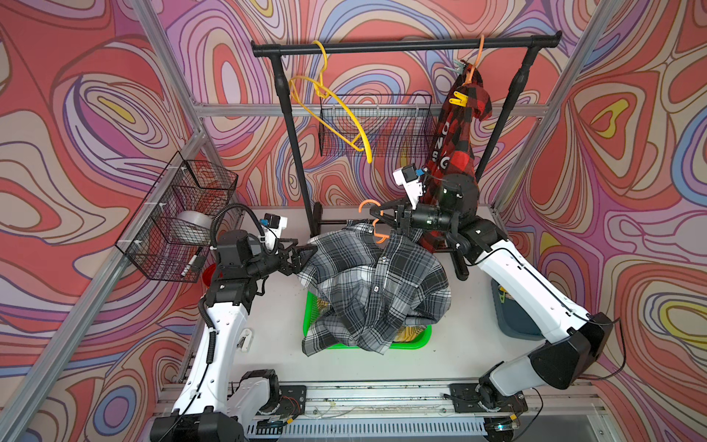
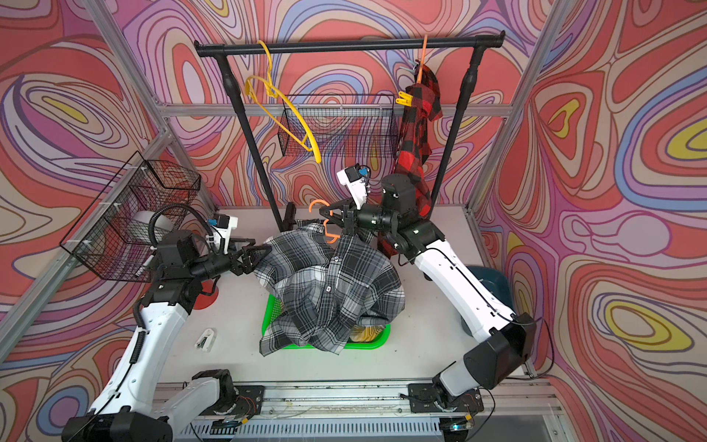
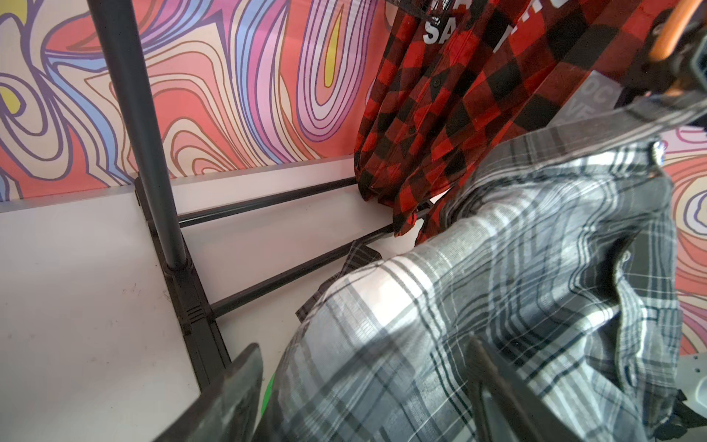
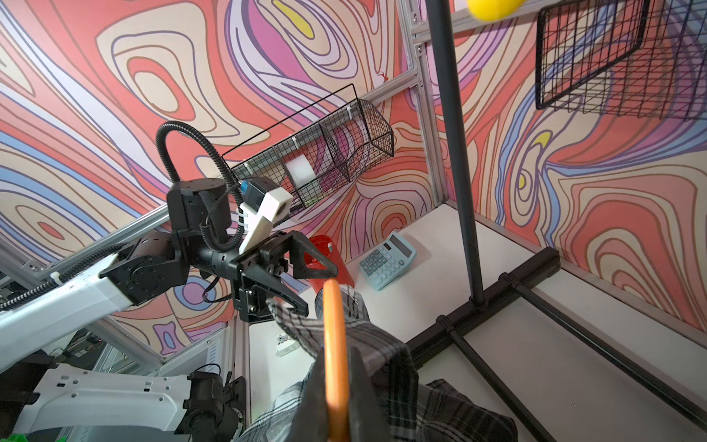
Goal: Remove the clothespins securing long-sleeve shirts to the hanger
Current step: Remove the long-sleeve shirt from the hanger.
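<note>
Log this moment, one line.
right end effector: shut on orange hanger | left end effector: open at grey shirt | yellow clothespin: on red shirt

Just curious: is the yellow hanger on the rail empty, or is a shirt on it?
Empty: the yellow hanger hangs bare from the black rail, with no cloth on it.

White table (image 1: 463, 359), mostly bare. Green tray (image 1: 422, 338) sits mid-table toward the front. Black rack (image 3: 195, 317) stands on its feet along the back. Red cup (image 4: 325, 248) and calculator (image 4: 386, 262) are on the left, near each other. Dark bin (image 1: 512, 321) is at the right edge. White clip (image 2: 206, 338) lies front-left, apart from the tray.
</note>
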Tool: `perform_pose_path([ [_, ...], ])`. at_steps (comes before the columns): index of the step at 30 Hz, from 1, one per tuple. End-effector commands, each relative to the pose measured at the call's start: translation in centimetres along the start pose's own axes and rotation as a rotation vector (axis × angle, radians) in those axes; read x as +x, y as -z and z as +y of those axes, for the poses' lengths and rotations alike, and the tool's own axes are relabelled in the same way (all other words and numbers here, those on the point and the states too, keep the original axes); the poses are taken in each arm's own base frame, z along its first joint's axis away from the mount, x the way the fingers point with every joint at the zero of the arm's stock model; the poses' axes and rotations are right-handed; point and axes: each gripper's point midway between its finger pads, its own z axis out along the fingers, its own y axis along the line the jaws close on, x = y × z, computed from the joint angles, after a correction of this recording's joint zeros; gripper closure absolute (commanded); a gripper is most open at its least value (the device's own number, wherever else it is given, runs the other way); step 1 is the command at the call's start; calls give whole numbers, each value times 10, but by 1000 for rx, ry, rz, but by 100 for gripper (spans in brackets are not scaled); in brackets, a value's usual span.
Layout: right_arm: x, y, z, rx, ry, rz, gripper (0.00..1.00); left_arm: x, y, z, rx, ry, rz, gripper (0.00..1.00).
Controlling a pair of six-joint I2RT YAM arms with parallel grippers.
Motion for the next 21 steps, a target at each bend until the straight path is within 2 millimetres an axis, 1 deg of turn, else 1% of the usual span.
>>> perform_pose_path([
  [1,-18,6,1,-7,41,-39,100,5,2,-3,15,-54,11,26],
  [5,-24,9,2,-18,45,-50,100,15,2,0,0,-51,17,31],
  [10,-26,8,-3,-11,36,-52,100,16,1,3,-6,-46,24,38],
  [11,-27,8,-4,-11,34,-53,100,17,0,3,-2,-40,26,41],
  [12,-28,8,-4,-10,33,-57,100,17,0,3,1,-38,26,45],
  [13,-28,7,-5,-10,31,-55,100,16,0,2,3,-42,25,52],
  [16,-29,8,-9,4,29,-57,100,15,0,3,-2,-40,24,76],
  [17,-29,9,-11,10,26,-57,100,14,1,3,-4,-41,21,81],
  [19,-29,9,-14,15,20,-55,100,14,1,5,-19,-42,19,87],
  [21,-29,10,-17,23,16,-56,100,12,2,8,-43,-37,19,97],
])
